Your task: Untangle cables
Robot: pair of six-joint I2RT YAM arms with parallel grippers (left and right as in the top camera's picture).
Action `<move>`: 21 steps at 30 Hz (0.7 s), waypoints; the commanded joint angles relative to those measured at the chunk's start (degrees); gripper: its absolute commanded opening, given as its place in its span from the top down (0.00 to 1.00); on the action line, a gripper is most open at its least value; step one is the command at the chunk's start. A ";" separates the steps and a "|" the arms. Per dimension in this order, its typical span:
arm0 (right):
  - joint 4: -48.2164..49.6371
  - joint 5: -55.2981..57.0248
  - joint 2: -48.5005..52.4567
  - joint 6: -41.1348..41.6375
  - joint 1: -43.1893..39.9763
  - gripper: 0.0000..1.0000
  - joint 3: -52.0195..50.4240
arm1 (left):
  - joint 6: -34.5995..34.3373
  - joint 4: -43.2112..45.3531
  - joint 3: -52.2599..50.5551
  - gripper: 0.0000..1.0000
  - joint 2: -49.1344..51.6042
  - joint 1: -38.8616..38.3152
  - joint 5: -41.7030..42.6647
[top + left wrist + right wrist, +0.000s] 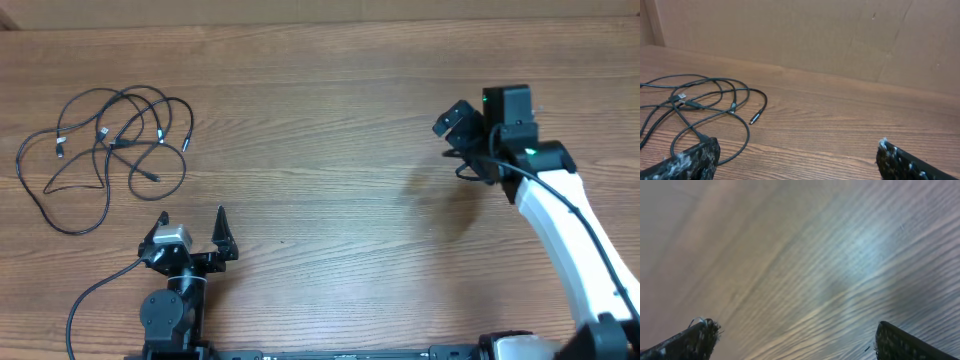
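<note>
L end effector is raised above the near edge of the table, on the left side. Jaws are spread wide w/ nothing btwn them, so it holds nothing. In overhead its two dark fingers point toward the far side. The cables lie flat on the wood ahead of it and a bit to its left, near but apart from the tips. They make one loose tangle of thin black cords: several overlapping loops, a few small plug ends in the middle, and one long loop trailing out toward the left edge. In the L wrist view the tangle fills the left half. One loop curves close past the left fingertip and goes behind it; can't tell from that view if it touches, but overhead shows a gap. A single plug end sticks out to the right onto bare wood, w/ a brown board wall behind. Fingertips show whitish scuffs. R end effector is over the far right part of the table, well apart from the cables. Its jaws are also fully wide and hold nothing. Its wrist view shows only blurred wood grain btwn the two tips, and neither tip is seen touching anything.
</note>
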 commanded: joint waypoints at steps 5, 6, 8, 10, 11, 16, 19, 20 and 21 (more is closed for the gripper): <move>0.28 0.00 -11.45 -0.24 0.37 0.00 -0.17 | 1.29 0.11 -0.22 0.00 -0.24 -0.42 -0.92; 0.28 0.00 -13.11 -0.24 0.37 0.00 -0.17 | 1.29 0.11 -0.22 0.00 -0.24 -0.42 -0.92; 0.28 0.00 -16.44 -0.24 0.37 0.00 -0.17 | 1.29 0.11 -0.22 0.01 -0.24 -0.42 -0.92; 0.26 0.00 -19.82 -0.24 0.37 0.00 -0.17 | 1.29 0.11 -0.22 0.01 -0.24 -0.42 -0.92; 0.28 0.02 -21.35 -0.24 0.37 0.00 -0.17 | 1.29 0.11 -0.22 0.01 -0.24 -0.42 -0.92; 0.26 0.00 -28.13 -0.24 0.35 0.00 -0.17 | 1.29 0.11 -0.22 0.00 -0.24 -0.42 -0.92; 0.24 0.02 -31.01 -0.24 0.35 0.00 -0.17 | 1.31 0.11 -0.22 0.00 -0.24 -0.42 -0.92; 0.24 0.00 -31.93 -0.24 0.35 0.00 -0.17 | 1.29 0.11 -0.22 0.00 -0.24 -0.42 -0.92; 0.24 0.00 -32.81 -0.24 0.35 0.00 -0.17 | 1.29 0.11 -0.22 0.00 -0.24 -0.42 -0.92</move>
